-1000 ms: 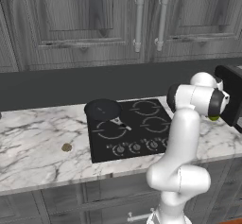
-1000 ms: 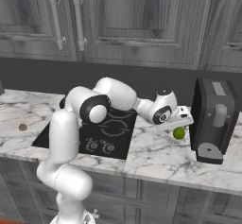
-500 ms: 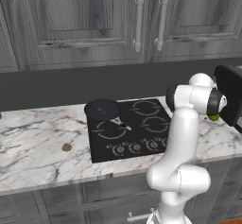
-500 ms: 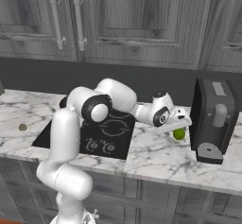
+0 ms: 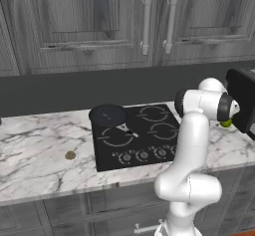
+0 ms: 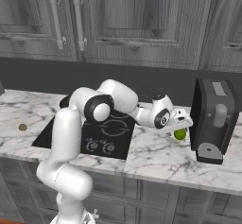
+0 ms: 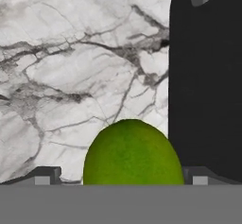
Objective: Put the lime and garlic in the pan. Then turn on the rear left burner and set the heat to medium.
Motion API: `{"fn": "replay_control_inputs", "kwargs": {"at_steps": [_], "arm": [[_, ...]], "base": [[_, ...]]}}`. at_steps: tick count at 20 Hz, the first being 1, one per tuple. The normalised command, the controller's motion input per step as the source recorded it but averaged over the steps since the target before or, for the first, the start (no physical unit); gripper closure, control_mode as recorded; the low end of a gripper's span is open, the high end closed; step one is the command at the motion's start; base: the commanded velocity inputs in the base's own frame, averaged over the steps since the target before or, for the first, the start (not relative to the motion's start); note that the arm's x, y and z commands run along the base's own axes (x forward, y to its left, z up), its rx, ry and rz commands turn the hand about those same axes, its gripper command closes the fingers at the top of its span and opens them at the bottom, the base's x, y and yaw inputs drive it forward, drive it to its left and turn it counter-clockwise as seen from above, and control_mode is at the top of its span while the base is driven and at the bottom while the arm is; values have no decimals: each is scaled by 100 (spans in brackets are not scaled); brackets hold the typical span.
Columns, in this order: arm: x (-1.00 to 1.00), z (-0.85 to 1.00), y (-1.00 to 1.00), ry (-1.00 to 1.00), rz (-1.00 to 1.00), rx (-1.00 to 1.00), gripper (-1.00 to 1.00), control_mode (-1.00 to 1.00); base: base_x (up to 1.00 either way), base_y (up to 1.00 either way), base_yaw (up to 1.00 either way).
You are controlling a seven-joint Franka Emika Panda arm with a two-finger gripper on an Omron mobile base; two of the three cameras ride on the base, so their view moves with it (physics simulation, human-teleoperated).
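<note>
Bright green, the lime (image 7: 133, 153) is seen on the white marble counter (image 6: 156, 159) at the right of the scene, just beside the tall black appliance (image 6: 213, 119) that stands at the counter's right end. The gripper (image 6: 178, 126) is lowered over the lime, its jaws spread to their full width, with one dark finger tip (image 7: 46, 175) showing on each side of the fruit in the hand view. A narrow gap is seen between the left tip and the lime's skin, so nothing is gripped; whether the lime is touched anywhere cannot be told. In the left base view the lime (image 5: 226, 123) is glimpsed just past the arm's wrist, close to the black appliance (image 5: 243, 99).

The black pan (image 5: 108, 115) is set at the far left of the black glass cooktop (image 5: 144, 153), over the rear left burner, which is covered by it. Its short handle (image 5: 127, 130) is pointed toward the near right and ends in a pale tip. Nothing is seen inside the pan.

The garlic (image 5: 70, 155) is left on the marble well to the left of the cooktop, apart from the pan. It is also seen as a small tan lump (image 6: 22, 127) at the left edge of the right base view. A row of small grey knobs (image 5: 143, 155) is lined along the cooktop's near edge.
</note>
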Motion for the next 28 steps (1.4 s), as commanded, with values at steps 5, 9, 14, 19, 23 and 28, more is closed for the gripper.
{"fn": "replay_control_inputs", "kwargs": {"at_steps": [5, 9, 14, 19, 23, 28], "arm": [[0, -21, -14, 0, -2, 0, -100, -100], [0, -1, -7, 0, 0, 0, -100, -100], [0, 0, 0, 0, 0, 0, -100, -100], [0, 0, 0, 0, 0, 0, 100, -100], [0, 0, 0, 0, 0, 0, 100, -100], [0, 0, 0, 0, 0, 0, 100, -100]], "base": [[0, 0, 0], [0, 0, 0], [0, 0, 0], [0, 0, 0], [0, 0, 0], [0, 0, 0]]}}
